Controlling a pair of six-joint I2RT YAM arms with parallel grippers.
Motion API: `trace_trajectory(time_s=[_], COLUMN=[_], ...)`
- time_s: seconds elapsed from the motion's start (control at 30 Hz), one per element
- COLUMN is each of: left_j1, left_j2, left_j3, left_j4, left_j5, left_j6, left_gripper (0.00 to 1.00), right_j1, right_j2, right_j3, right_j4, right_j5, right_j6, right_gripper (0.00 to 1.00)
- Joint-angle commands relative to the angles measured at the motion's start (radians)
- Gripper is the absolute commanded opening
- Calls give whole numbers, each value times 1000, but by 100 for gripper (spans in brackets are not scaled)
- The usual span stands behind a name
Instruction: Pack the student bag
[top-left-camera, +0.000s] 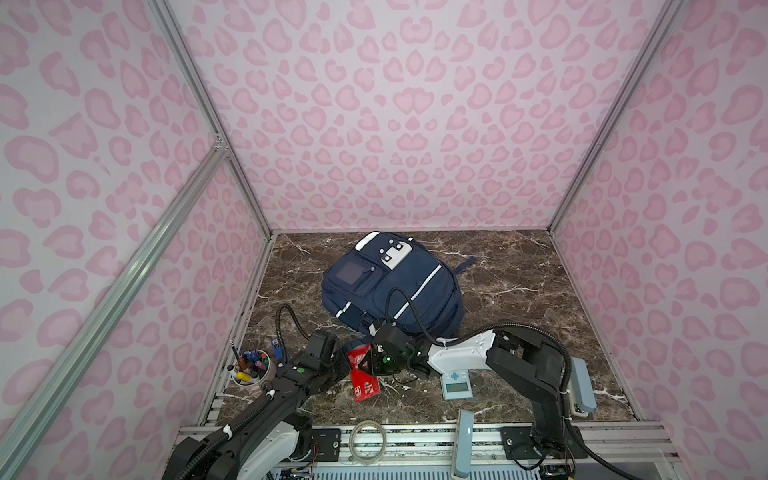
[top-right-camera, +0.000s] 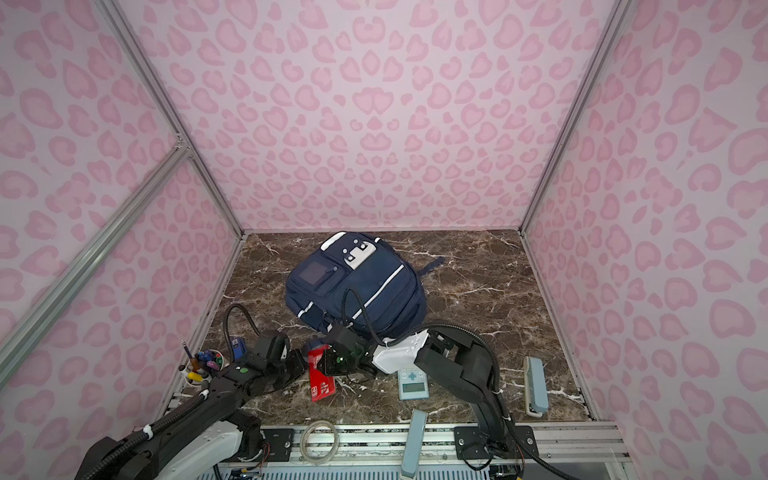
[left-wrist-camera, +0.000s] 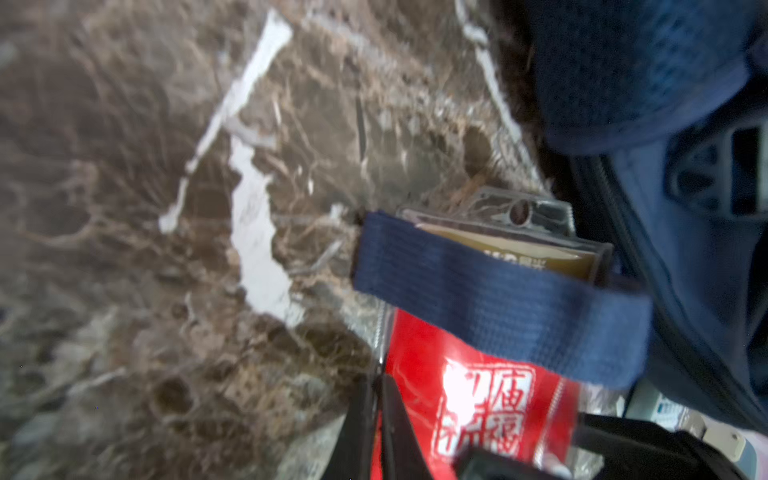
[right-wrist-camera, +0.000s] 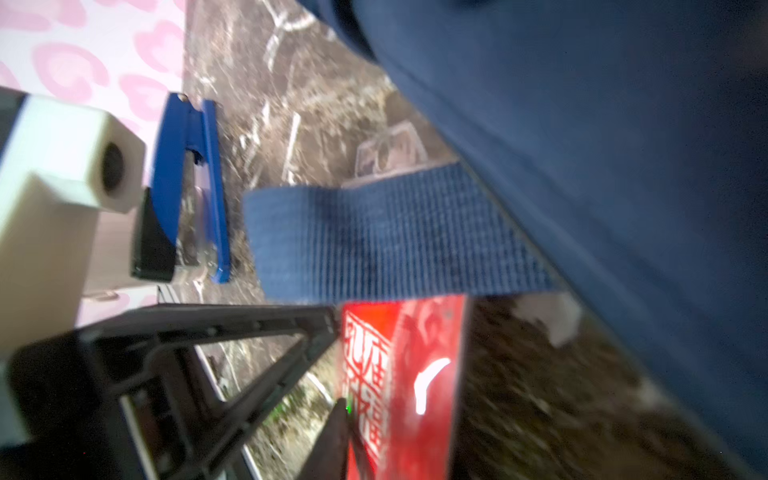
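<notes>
Brown marble table (top-left-camera: 519, 291) sits inside pink spotted walls (top-left-camera: 415, 124). Near the front is a red packet (top-left-camera: 365, 384). The left gripper (left-wrist-camera: 376, 399) has its jaws squeezed narrow on the packet's edge. The right gripper (top-left-camera: 370, 362) is at the packet too, but I cannot tell if it holds it. A blue strap (left-wrist-camera: 498, 299) lies across the packet's far end. Behind it, the student bag (top-left-camera: 395, 286) lies in the middle of the table.
</notes>
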Motion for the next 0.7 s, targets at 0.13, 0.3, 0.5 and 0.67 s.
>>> trace_trajectory(time_s=[0.13, 0.3, 0.5, 0.67], left_j1=[-1, 0, -34, -189], left_j2=[-144, -219, -61, 149], left_j3=[100, 218, 433, 641], left_j4=[-183, -189, -149, -134], left_j5=[-99, -116, -54, -126], left_j6=[75, 164, 281, 385], left_gripper=[17, 34, 66, 67], right_j1=[9, 1, -14, -104], right_j2=[-138, -276, -519, -717], right_j3=[-67, -152, -234, -262], right_j4=[-81, -223, -416, -574], right_j5=[35, 54, 137, 174], right_j6=[-60, -100, -162, -213], right_gripper=[0, 0, 0, 0])
